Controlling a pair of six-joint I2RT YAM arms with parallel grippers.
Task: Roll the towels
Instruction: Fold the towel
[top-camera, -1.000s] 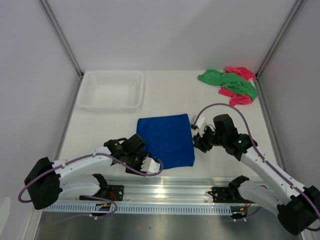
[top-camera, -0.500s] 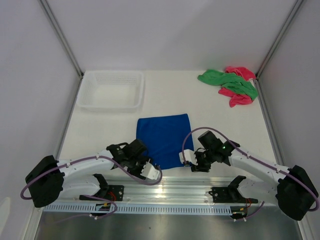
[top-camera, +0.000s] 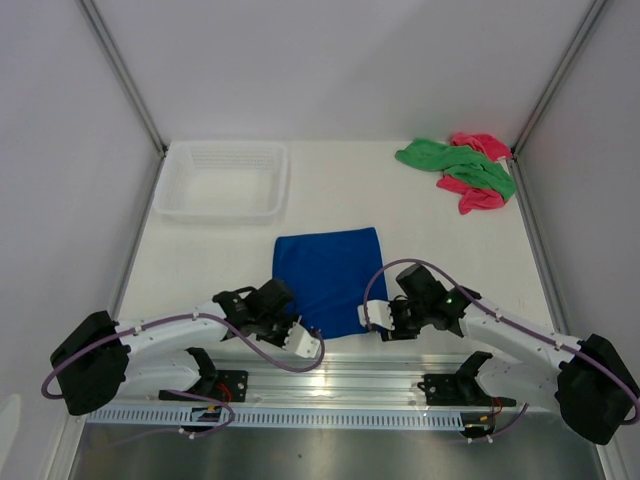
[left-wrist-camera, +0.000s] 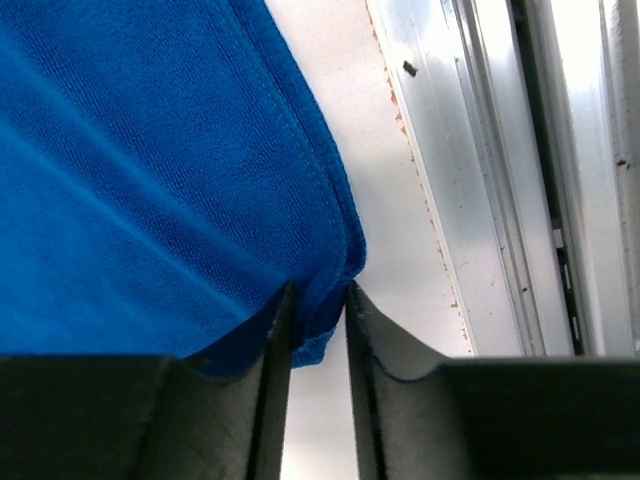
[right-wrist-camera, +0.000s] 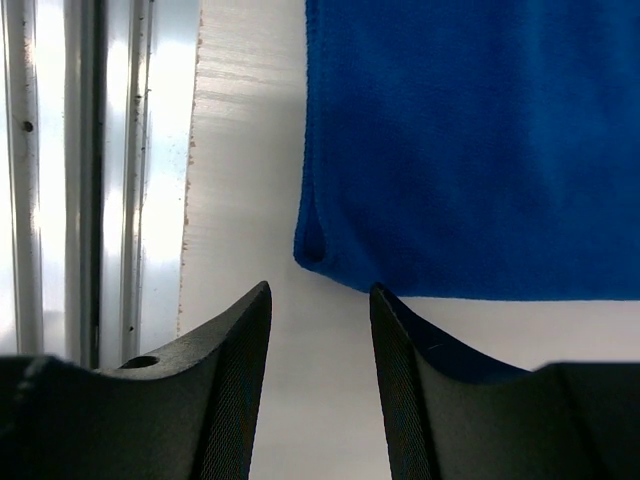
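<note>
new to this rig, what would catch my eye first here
The blue towel lies flat mid-table, its near-left corner pinched in the left gripper, while the right gripper stands open just short of the near-right corner. The green towel and pink towel lie heaped in the far right corner, a white basket far left.

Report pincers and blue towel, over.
Left pincer shut on near corner of blue towel. Right pincer open, just short of other near corner. Towel flat, unrolled. No obstruction seen.

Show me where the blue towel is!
From above, the blue towel lies flat mid-table, its near corners by the left gripper and right gripper, the basket behind it, leftwards.
</note>
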